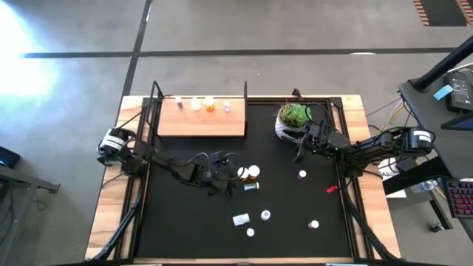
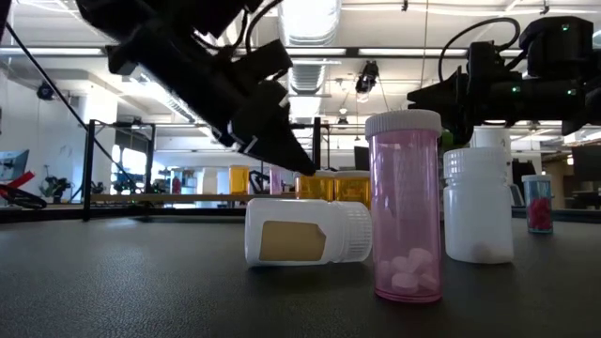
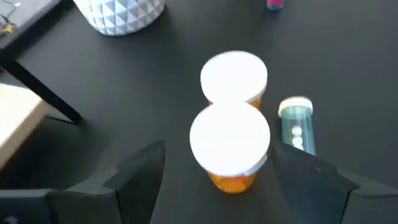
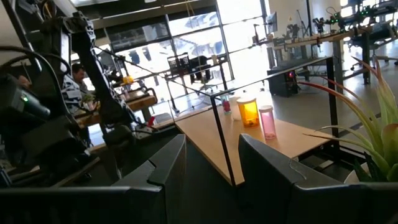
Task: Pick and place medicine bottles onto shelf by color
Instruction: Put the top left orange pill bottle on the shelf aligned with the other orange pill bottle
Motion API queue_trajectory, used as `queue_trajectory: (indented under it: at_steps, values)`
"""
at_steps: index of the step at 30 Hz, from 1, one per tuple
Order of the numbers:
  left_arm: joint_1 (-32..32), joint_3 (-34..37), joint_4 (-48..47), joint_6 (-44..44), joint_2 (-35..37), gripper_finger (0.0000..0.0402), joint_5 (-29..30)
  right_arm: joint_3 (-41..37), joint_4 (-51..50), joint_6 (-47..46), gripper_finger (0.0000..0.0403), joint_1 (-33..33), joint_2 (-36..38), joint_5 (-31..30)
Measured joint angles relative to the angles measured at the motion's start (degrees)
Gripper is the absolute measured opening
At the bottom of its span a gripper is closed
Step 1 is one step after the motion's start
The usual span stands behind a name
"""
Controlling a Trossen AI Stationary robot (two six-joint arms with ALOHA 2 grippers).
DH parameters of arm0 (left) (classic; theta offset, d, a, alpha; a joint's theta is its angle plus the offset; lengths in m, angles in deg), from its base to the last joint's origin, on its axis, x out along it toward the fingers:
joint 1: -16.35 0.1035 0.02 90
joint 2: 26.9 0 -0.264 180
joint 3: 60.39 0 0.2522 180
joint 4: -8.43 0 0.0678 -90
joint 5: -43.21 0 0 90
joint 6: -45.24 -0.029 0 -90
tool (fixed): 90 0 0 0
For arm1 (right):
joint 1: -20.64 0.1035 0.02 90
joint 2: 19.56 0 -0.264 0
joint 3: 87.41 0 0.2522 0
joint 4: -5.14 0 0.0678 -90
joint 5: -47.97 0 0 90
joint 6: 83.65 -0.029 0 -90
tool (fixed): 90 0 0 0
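Observation:
Two orange medicine bottles with white caps stand upright side by side on the black mat, the nearer (image 3: 230,140) (image 1: 242,174) and the farther (image 3: 234,76) (image 1: 253,173). My left gripper (image 3: 219,149) (image 1: 229,179) is open and slants down, one finger on either side of the nearer bottle's cap without touching it. A small bluish bottle (image 3: 296,124) lies on its side beside them. The shelf (image 1: 201,122) at the far left carries several bottles (image 1: 210,105) standing along its far edge. My right gripper (image 4: 211,155) (image 1: 299,144) waits open by the plant, holding nothing.
A white pot with a green plant (image 1: 292,122) stands right of the shelf. More bottles are scattered on the near mat: a white one on its side (image 2: 305,242), a pink one (image 2: 407,207) and a white one (image 2: 479,202) upright. A small red object (image 1: 332,189) lies at the right.

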Motion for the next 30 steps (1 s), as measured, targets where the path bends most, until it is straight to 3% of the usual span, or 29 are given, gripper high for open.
queue_trajectory:
  at_steps: [20,30]
  values:
    - [3.3,0.3,6.9,-2.5,-4.6,0.0274,-3.4,0.0,0.0,0.0,0.0139,0.0,0.0,0.0]
    - [3.3,0.2,7.0,-4.2,-4.6,0.0192,-3.4,0.0,0.0,0.0,0.0139,0.0,0.0,0.0]
